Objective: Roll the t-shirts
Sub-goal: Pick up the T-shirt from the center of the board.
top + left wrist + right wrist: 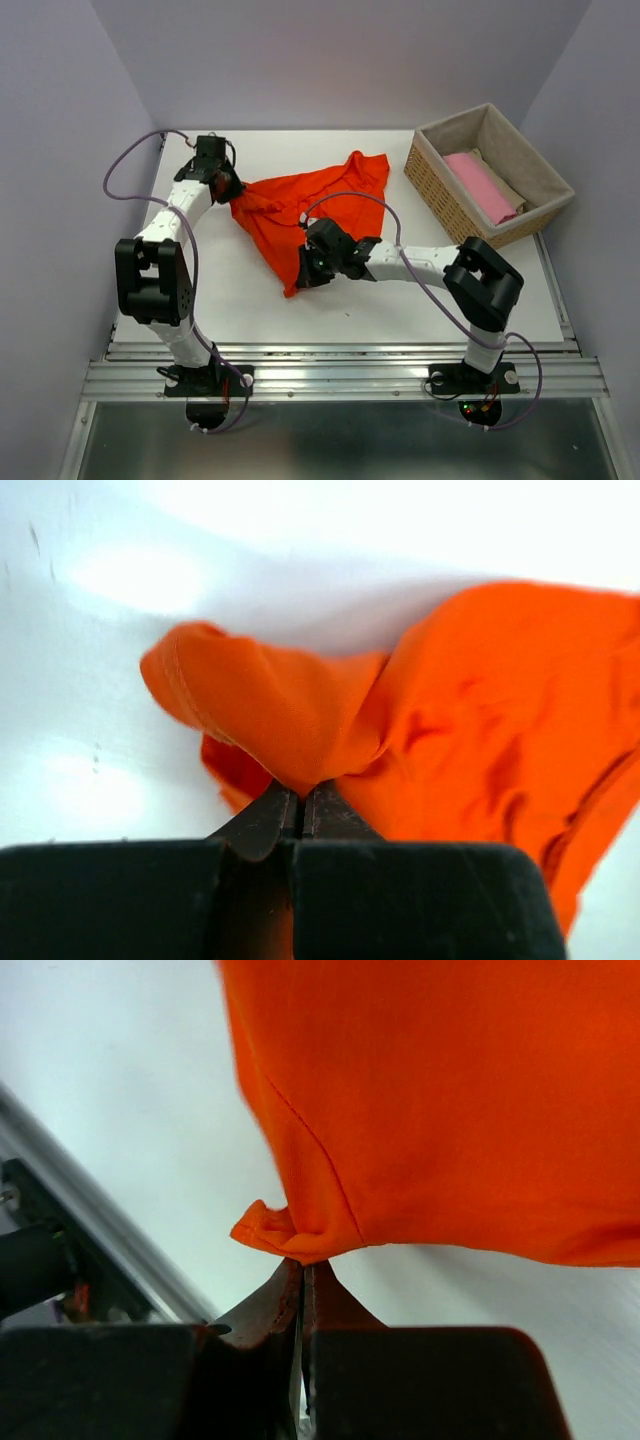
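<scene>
A bright orange-red t-shirt (310,205) lies crumpled across the middle of the white table (250,300). My left gripper (232,192) is shut on the shirt's left edge; in the left wrist view the orange cloth (300,710) bunches up right at the closed fingertips (298,792). My right gripper (303,278) is shut on the shirt's near lower corner, where a hemmed fold (290,1235) pokes out from the closed tips (302,1265). A pale pink t-shirt (483,187) and a beige one (508,190) lie in the basket.
A wicker basket (438,183) with a beige liner stands at the back right of the table. A metal rail (340,375) runs along the near edge by the arm bases. Purple cables loop over both arms. Grey walls close in the left, back and right.
</scene>
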